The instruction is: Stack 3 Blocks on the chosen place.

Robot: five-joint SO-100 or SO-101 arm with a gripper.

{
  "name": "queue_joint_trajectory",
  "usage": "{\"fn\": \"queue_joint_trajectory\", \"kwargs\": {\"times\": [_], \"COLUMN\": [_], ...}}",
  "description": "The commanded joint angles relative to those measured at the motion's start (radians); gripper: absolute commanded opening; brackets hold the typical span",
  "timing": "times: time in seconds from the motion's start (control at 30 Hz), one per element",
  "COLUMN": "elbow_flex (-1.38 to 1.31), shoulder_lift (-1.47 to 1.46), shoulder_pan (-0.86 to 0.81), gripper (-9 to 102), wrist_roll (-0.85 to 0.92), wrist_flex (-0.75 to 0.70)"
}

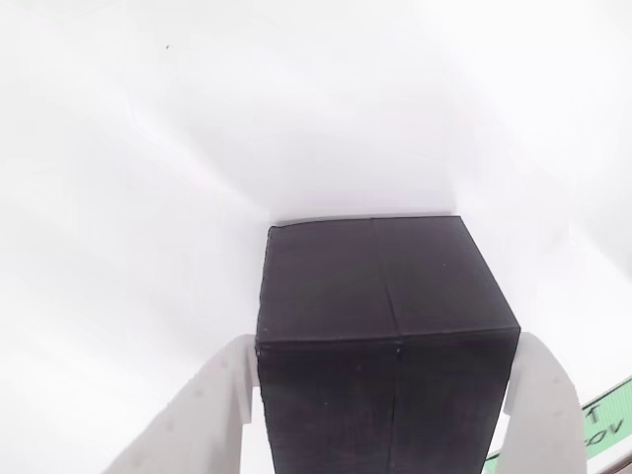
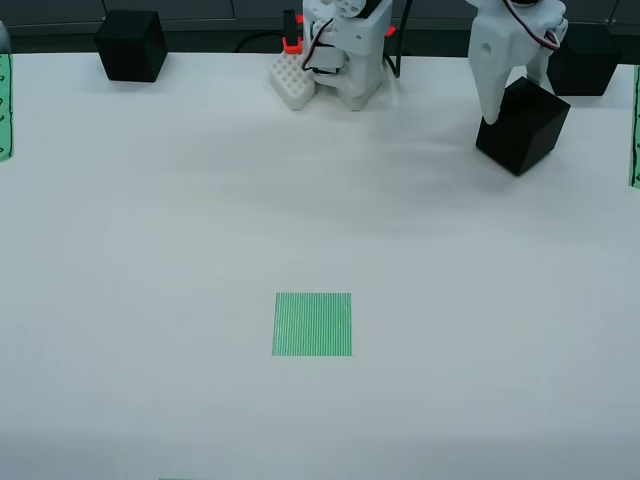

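In the wrist view a black block (image 1: 385, 326) sits between my two white fingers (image 1: 212, 415), which press against its left and right sides; my gripper (image 1: 390, 341) is shut on it. The overhead view shows that gripper (image 2: 508, 100) at the far right of the table, holding the block (image 2: 525, 128) upright, turned at an angle. A second block (image 2: 131, 45) rests at the far left corner. A third block (image 2: 588, 60) stands behind the gripper, partly hidden. The chosen place (image 2: 313, 324), a green striped square, lies bare in the middle of the white table (image 2: 150, 250).
The arm's base (image 2: 345, 50) with a white ridged part stands at the far edge, centre. Narrow green strips lie at the left edge (image 2: 3, 105) and right edge (image 2: 635, 125); one strip (image 1: 607, 420) shows beside my right finger.
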State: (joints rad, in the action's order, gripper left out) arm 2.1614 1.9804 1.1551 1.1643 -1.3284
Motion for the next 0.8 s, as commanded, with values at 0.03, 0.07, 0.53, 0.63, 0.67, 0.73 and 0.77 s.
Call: {"fn": "queue_joint_trajectory", "kwargs": {"times": [0.03, 0.07, 0.53, 0.63, 0.67, 0.73, 0.77], "elbow_flex": [-0.048, -0.052, -0.172, -0.215, -0.233, -0.282, -0.313], "shoulder_lift": [-0.018, -0.026, -0.126, -0.164, -0.181, -0.233, -0.268], "shoulder_pan": [-0.153, -0.179, -0.502, -0.557, -0.578, -0.634, -0.664], "gripper": [22, 22, 22, 22, 22, 22, 22], "wrist_roll": [-0.057, -0.078, -0.584, -0.695, -0.73, -0.821, -0.861], "wrist_flex": [0.014, 0.014, 0.018, 0.006, -0.006, -0.017, -0.026]}}
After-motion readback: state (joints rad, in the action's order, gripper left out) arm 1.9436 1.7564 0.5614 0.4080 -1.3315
